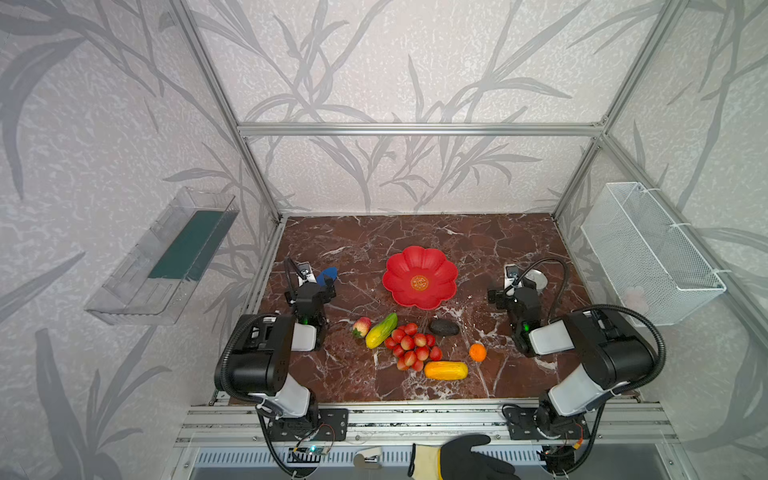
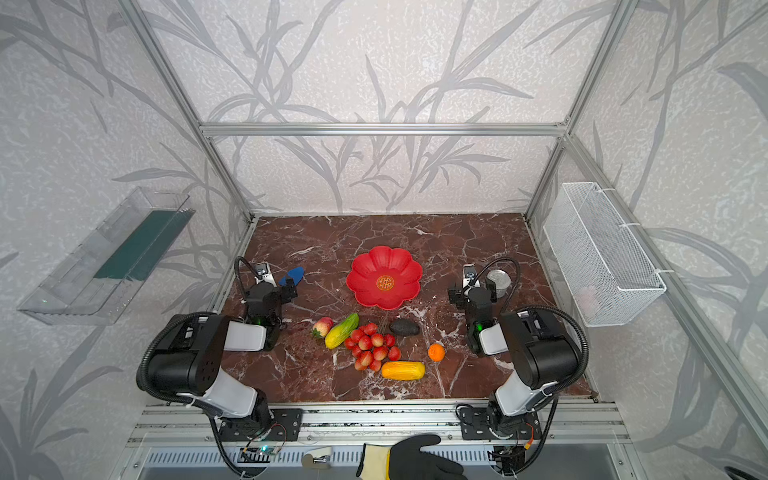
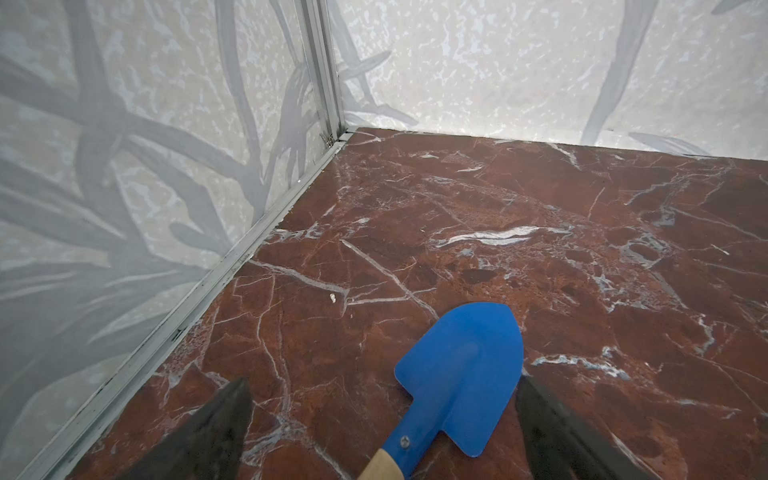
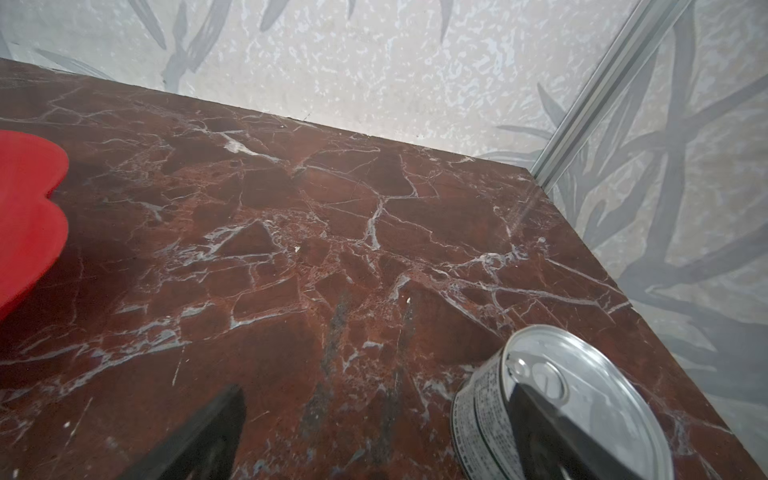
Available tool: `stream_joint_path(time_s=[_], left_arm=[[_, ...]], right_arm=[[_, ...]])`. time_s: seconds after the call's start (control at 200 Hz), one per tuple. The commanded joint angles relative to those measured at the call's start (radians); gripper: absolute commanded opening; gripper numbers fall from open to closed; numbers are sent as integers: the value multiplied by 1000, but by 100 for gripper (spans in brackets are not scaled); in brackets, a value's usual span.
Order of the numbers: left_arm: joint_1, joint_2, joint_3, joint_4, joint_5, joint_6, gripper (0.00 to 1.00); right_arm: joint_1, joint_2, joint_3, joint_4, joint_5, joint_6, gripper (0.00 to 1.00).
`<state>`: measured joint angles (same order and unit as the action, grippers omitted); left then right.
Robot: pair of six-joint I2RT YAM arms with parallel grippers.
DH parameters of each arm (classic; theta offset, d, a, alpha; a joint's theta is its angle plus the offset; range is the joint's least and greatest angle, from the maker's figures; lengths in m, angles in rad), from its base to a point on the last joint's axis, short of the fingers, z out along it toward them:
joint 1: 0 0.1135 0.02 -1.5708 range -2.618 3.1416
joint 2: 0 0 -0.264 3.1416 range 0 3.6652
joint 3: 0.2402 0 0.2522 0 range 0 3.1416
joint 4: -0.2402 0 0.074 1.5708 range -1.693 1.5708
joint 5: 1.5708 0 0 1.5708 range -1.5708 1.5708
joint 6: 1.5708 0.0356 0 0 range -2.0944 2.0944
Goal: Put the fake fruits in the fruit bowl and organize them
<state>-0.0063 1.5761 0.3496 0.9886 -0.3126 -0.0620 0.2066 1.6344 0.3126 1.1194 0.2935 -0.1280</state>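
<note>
We've got two matching arms: the left arm (image 1: 253, 357) and right arm (image 1: 611, 353) are both chunky black motor housings with pale grey-white shells between the joints. Each one's bolted to a black plate (image 1: 334, 419) on the front rail (image 1: 415, 419), and a ribbed black hose (image 1: 660, 349) loops up from that rail. Farther from the rail, each wrist has a little green light (image 1: 305, 320). The fingers (image 3: 216, 428) are dark matte wedges.

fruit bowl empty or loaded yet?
Empty. The fruit bowl shows only its gold emblem; the fruits lie on the table outside it.
</note>
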Motion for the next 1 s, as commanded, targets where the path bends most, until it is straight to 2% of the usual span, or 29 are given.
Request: stream_joint_path(time_s=[0.0,0.86,0.995], left_arm=[[-4,-2,12,2,-8,-1,99],[-3,-2,10,1,-5,-2,99],[-3,-29,-21,42,-15,-7,99]], right_arm=[[-4,-21,11,2,-3,5,99],[-4,-21,10,7,-3,5,99],[-4,-40,6,-7,-15,2,99]])
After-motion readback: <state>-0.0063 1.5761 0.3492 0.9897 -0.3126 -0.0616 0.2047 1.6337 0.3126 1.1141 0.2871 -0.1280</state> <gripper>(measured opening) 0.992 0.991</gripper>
